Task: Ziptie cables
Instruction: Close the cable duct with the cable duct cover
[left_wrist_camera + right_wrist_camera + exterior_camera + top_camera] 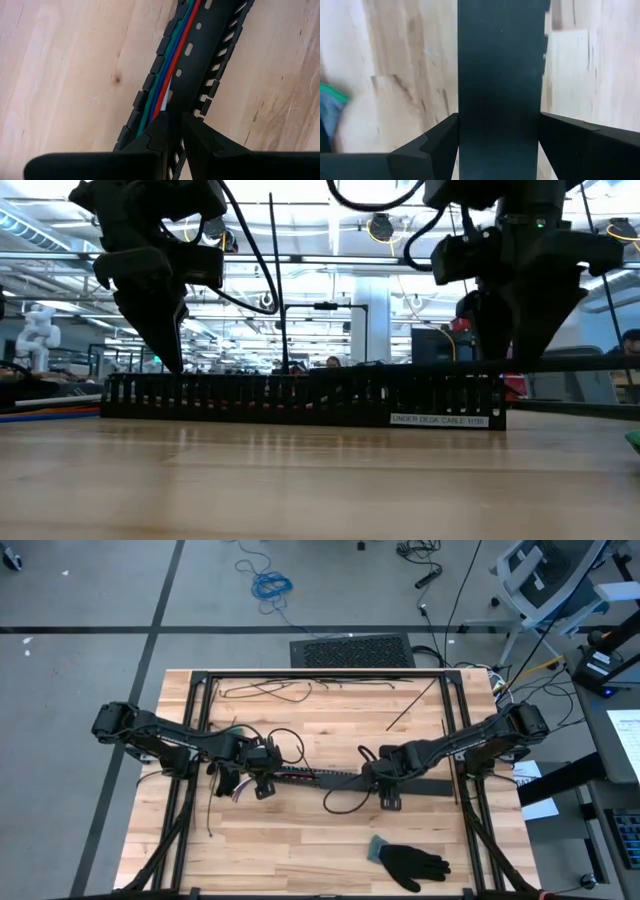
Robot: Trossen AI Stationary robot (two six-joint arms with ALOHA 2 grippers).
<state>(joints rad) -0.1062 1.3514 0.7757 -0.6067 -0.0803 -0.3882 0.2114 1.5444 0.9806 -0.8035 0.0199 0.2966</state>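
High view: your wood table (300, 840) carries a slotted strip (330, 776) and glove (412, 862) | left gripper (172, 122) nearly closed over the cables (167, 82) | right gripper (499, 145) clasps the strip | grey floor (90, 600) beyond.

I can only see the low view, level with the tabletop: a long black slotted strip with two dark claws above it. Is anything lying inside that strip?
Observer: Yes. The left wrist view shows cables, red, blue, green and white, running along the slotted strip.
Operator: Is a claw holding them?
Observer: The left gripper has its fingertips closed together where the red and white strands end.
Operator: And the other claw?
Observer: The right gripper straddles the strip's other end, a finger against each side.
Operator: Anything else on the table?
Observer: From above, a black glove lies near the front edge.
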